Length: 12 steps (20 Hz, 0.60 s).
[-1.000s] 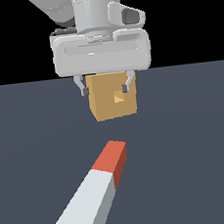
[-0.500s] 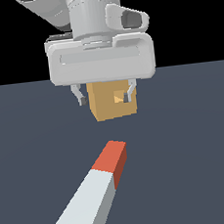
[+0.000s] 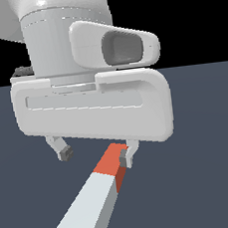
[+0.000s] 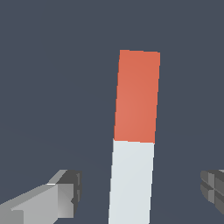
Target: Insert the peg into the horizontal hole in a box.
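The peg point(image 3: 91, 204) lies flat on the dark floor, its white length towards the camera and its orange-red end point(image 3: 111, 161) farther back. My gripper point(image 3: 96, 154) is open and empty, hanging over the peg's orange-red end. One fingertip point(image 3: 127, 155) stands in front of that end. In the wrist view the peg point(image 4: 133, 131) runs between my two fingers point(image 4: 61, 194), apart from both, and the gripper point(image 4: 138, 190) straddles its white part. The box and its hole are hidden behind my hand in the exterior view and out of the wrist view.
My large white hand body point(image 3: 93, 108) fills the middle of the exterior view and blocks what is behind it. The dark grey floor point(image 3: 209, 185) extends all around the peg.
My gripper has come down and towards the camera, from in front of the box to over the peg's orange-red end. It now covers the box. The peg has not moved.
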Each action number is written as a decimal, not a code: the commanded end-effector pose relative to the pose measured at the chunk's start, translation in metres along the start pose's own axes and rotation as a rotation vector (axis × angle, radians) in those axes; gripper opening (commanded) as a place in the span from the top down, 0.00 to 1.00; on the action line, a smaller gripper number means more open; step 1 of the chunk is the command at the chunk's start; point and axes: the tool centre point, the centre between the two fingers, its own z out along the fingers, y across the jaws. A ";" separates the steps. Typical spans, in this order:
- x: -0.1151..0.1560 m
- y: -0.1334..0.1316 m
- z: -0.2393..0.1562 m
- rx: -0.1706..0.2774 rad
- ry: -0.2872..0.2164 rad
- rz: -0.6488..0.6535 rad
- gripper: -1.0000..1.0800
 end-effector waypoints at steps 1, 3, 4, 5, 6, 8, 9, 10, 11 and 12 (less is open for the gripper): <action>-0.019 0.000 0.010 -0.004 -0.001 0.036 0.04; -0.028 -0.001 0.014 -0.005 -0.001 0.054 0.04; -0.031 -0.001 0.016 -0.005 -0.001 0.060 0.04; -0.033 -0.001 0.017 -0.006 0.000 0.064 0.04; -0.034 -0.001 0.018 -0.006 0.000 0.066 0.04; -0.033 -0.001 0.017 -0.004 0.000 0.064 0.04; -0.033 -0.001 0.017 -0.004 0.000 0.064 0.04; -0.033 -0.001 0.018 -0.004 0.000 0.064 0.04; -0.033 -0.001 0.020 -0.004 0.000 0.064 0.04; -0.033 -0.001 0.022 -0.004 0.000 0.064 0.04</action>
